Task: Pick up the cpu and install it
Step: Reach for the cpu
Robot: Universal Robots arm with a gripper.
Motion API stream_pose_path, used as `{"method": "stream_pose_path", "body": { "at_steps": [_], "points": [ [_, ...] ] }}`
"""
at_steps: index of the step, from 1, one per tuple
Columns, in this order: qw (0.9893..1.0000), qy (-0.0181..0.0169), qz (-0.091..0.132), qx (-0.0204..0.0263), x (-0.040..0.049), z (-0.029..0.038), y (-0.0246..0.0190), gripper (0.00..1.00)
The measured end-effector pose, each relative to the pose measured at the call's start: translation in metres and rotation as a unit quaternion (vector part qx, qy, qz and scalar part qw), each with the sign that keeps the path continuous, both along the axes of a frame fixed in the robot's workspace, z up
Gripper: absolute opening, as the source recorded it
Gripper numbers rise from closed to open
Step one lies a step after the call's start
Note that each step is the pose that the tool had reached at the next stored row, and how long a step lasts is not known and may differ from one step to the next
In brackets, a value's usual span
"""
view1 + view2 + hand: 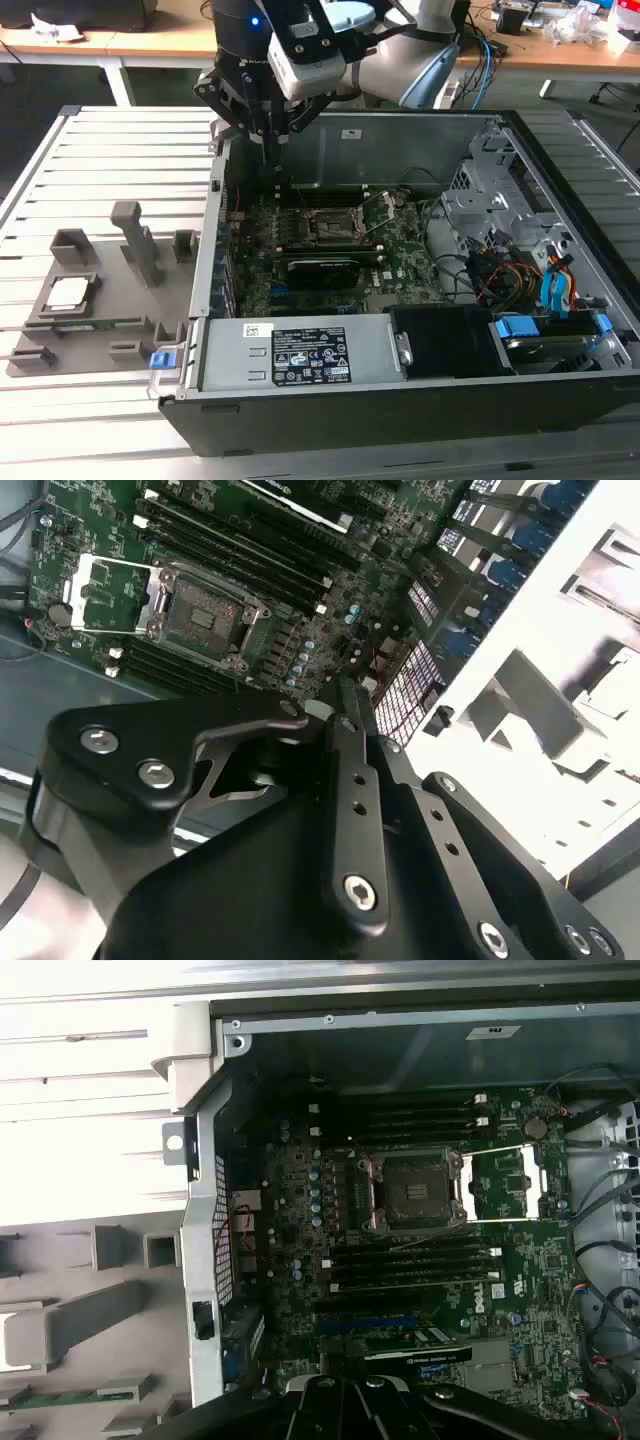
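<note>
So my end effector (270, 148) is hanging right over the inside of the computer case (400, 405), on the side nearest the grey holder (120, 312), and it's clenched with nothing in it. The cpu (67, 292) is outside the case, lying flat in that holder on the tabletop (100, 150). Inside the case, the socket (415, 1190) has its metal frame flipped open.

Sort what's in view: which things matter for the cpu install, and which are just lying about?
Job: cpu on the grey tray; open socket; gripper over the case.
Lying about: power supply; drive cables; upright grey holder.
</note>
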State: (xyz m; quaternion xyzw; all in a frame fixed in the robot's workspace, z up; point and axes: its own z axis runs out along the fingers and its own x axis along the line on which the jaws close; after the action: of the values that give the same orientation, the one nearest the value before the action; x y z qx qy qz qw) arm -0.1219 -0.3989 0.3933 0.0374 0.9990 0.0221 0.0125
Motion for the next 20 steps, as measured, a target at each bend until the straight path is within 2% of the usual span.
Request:
{"method": "stream_pose_path", "body": {
  "at_steps": [3,5,7,11,14,17,20],
  "points": [
    [1.0,-0.0001,0.0,-0.0001,-0.0177,0.0,0.0,0.11],
    [1.0,-0.0002,0.0,-0.0001,-0.0225,0.0,0.0,0.11],
    [1.0,-0.0004,0.0,-0.0001,-0.0328,0.0001,0.0,0.11],
    [1.0,-0.0006,0.0,-0.0001,-0.0476,0.0,0.0,0.11],
    [1.0,-0.0011,0.0,-0.0001,-0.0698,0.0,0.0,0.11],
    [1.0,-0.0012,0.0,-0.0001,-0.0809,0.0,0.0,0.11],
    [1.0,-0.0012,0.0,0.0,-0.0972,0.0,0.0,0.11]
  ]
}}
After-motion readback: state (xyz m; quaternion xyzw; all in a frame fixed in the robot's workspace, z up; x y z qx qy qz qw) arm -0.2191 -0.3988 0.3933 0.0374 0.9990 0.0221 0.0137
